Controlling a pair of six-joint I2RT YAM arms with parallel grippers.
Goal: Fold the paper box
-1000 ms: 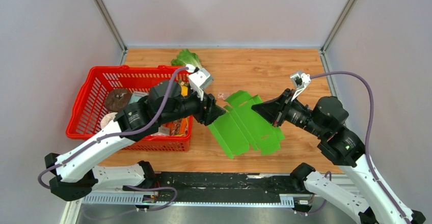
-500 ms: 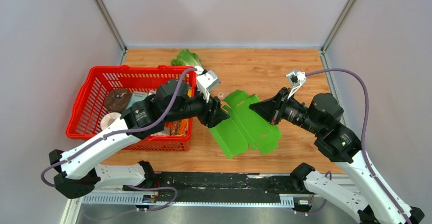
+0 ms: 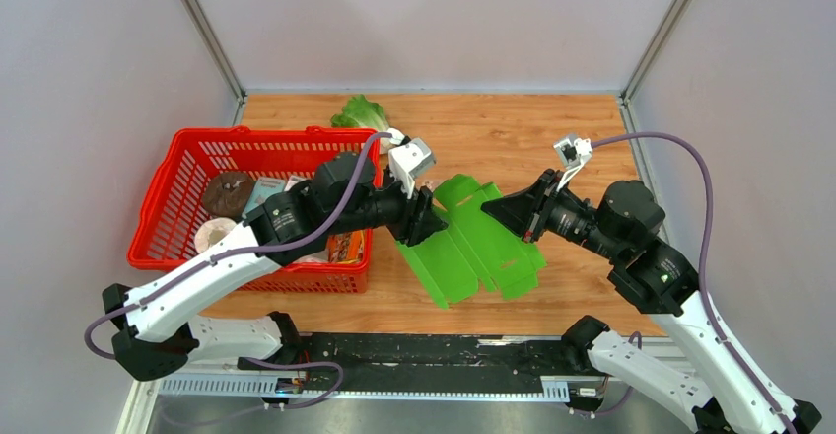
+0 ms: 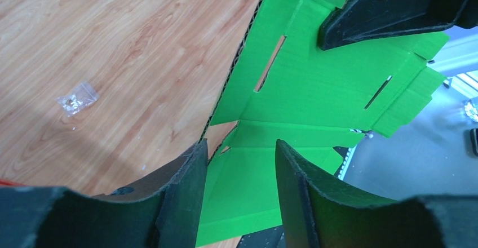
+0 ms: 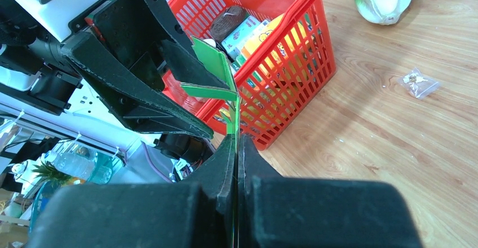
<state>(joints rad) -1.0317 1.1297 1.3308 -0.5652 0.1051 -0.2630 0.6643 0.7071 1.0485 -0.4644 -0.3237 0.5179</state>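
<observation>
The paper box [image 3: 473, 247] is a bright green die-cut sheet with flaps and slots, held tilted above the table's middle. My right gripper [image 3: 515, 215] is shut on its right edge; in the right wrist view the sheet [image 5: 217, 67] runs edge-on out of the closed right gripper [image 5: 237, 146]. My left gripper [image 3: 432, 219] is open at the sheet's left edge. In the left wrist view the sheet [image 4: 315, 73] fills the space beyond the open left gripper [image 4: 239, 172], with a lower panel showing between the fingers. I cannot tell whether they touch it.
A red basket [image 3: 256, 133] with several packaged items stands at the left, close to my left arm; it also shows in the right wrist view [image 5: 293, 45]. A lettuce [image 3: 360, 113] lies behind it. A small clear bag [image 4: 77, 98] lies on the wooden table.
My left gripper has moved right, up to the sheet's left edge. My right gripper shifted slightly left with the sheet, then held still.
</observation>
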